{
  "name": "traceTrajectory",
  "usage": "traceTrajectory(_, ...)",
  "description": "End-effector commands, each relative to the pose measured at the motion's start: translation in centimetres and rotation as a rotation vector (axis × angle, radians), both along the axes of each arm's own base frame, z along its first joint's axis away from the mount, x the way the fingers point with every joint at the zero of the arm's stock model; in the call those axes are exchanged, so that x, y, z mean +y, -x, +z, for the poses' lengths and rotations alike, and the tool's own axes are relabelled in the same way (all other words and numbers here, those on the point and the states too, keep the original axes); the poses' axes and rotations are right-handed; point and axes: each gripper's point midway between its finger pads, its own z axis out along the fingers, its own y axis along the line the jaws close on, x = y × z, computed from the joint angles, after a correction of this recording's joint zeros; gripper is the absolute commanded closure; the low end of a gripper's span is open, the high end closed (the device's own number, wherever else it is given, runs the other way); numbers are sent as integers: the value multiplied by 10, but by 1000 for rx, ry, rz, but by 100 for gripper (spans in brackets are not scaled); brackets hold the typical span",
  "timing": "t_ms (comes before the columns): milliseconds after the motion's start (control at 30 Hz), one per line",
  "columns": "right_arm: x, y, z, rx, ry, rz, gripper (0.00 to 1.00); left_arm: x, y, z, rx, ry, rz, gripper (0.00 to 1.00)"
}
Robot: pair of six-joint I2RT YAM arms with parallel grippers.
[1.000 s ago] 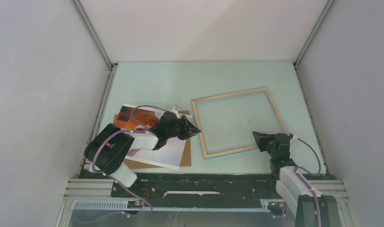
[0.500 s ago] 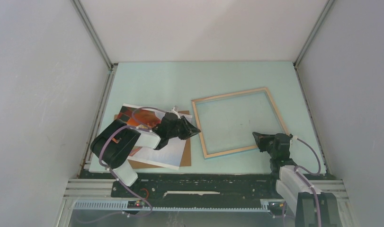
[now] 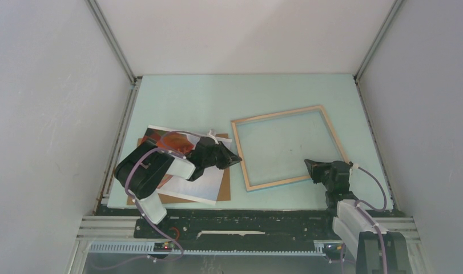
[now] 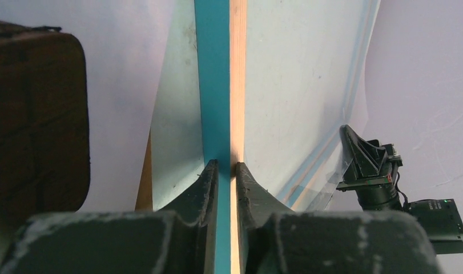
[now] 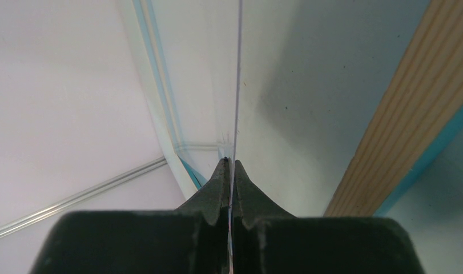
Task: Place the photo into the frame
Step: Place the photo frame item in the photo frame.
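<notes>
On the pale green table (image 3: 183, 103), the thin wood-and-blue picture frame (image 3: 277, 116) lies right of centre. The white-bordered balloon photo (image 3: 207, 184) lies at the left on a brown backing board (image 3: 224, 191). The left gripper (image 4: 224, 165) pinches the frame's left rail, jaws nearly closed; the right gripper (image 5: 230, 162) clamps a thin clear pane (image 5: 238, 68).

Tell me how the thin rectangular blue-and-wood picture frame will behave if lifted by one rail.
Likely stiff and light: the frame is slim wood rails with a thin clear pane. Pinched at one rail by the left gripper, it may droop or twist.

Left claw (image 4: 223, 165) clamped, right claw (image 5: 229, 162) fully closed
</notes>
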Motion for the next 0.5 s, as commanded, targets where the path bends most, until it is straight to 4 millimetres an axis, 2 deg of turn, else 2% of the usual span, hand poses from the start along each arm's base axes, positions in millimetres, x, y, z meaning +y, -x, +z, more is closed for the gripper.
traceTrajectory(0,-1,12,-18,40,-6,-9,100,-2,-3,0,-12,0,1,88)
traceTrajectory(467,-2,19,-21,46,-5,2,100,-1,0,-3,-4,-3,-3,94)
